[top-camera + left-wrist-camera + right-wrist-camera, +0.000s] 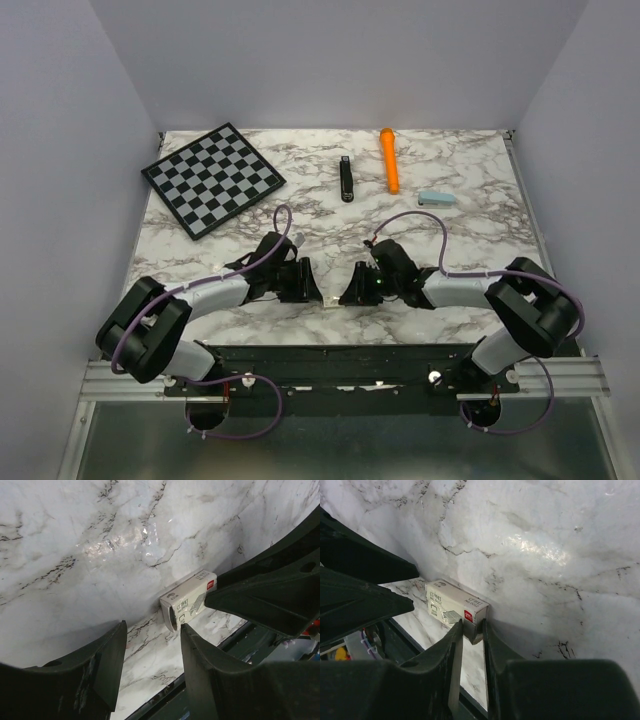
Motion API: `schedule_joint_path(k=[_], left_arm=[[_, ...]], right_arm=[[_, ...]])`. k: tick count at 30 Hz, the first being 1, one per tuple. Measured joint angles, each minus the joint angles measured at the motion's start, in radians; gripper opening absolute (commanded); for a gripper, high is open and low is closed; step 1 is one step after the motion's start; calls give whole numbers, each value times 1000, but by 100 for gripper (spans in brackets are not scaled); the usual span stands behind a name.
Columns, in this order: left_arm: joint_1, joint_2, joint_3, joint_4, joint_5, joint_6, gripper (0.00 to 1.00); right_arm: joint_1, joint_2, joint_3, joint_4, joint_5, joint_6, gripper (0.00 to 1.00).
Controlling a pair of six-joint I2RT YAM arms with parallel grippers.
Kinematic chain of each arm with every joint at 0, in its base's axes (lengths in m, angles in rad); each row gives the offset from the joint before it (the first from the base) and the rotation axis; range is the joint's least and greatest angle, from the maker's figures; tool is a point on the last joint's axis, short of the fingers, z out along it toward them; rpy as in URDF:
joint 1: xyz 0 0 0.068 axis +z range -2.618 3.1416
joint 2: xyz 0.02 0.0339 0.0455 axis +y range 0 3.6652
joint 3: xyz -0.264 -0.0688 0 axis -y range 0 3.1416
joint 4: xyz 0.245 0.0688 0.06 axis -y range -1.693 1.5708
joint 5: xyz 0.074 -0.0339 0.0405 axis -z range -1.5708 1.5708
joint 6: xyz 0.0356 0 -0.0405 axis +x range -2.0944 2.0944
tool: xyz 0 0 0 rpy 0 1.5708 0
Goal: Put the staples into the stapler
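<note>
The black stapler [346, 179] lies shut at the back middle of the table, far from both arms. The staples themselves are hidden. A small white carton printed with a picture of staples [452, 602] lies on the marble near the front edge, between my two grippers. My right gripper [472, 625] is shut on one end of this carton, a finger against each side. My left gripper [154, 627] stands open with the carton's [187, 597] other end between its fingers. From above the left gripper [305, 280] and right gripper [355, 285] face each other, and the carton shows as a small white patch between them.
A chessboard [212, 178] lies at the back left. An orange marker [389, 160] lies just right of the stapler, and a pale blue little box [436, 198] further right. The table's front rail [165, 700] runs a little nearer to me than both grippers.
</note>
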Motion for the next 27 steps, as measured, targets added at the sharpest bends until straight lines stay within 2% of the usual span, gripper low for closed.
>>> schedule_joint_path(k=[9, 13, 17, 27], left_arm=[[-3, 17, 0, 16, 17, -3, 51], [-3, 28, 0, 21, 26, -5, 45], [-3, 39, 0, 22, 32, -7, 31], [-10, 43, 11, 12, 32, -9, 22]], right_arm=[[-18, 30, -9, 64, -48, 18, 7], [-18, 30, -9, 71, -54, 18, 5], [-18, 32, -9, 72, -58, 18, 4], [-18, 33, -9, 75, -63, 17, 4]])
